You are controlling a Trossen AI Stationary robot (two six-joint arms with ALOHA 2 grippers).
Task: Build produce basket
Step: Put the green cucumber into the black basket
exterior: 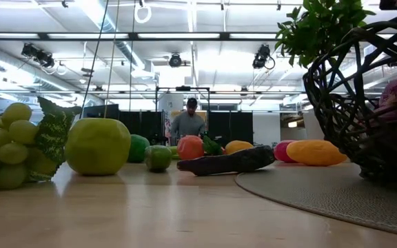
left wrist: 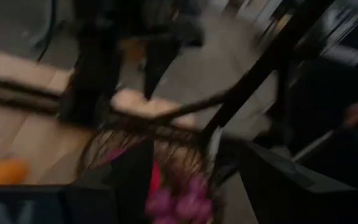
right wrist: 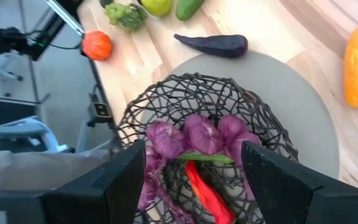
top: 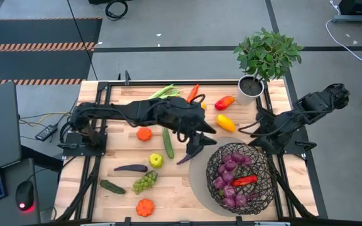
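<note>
lower right of frame: basket (top: pixel 239 179) on a grey mat (top: pixel 200 179), holding purple produce (top: pixel 230 166) and a red pepper (top: pixel 244 180)
centre: left gripper (top: pixel 193 145), fingers spread, empty, above an eggplant (top: pixel 185 159)
over the basket's far rim: right gripper (top: pixel 256 129), fingers apart, empty

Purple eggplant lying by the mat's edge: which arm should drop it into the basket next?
Left, probably. The left gripper hangs open right next to the purple eggplant, close beside the basket. The right gripper hangs over the basket's far rim.
</note>
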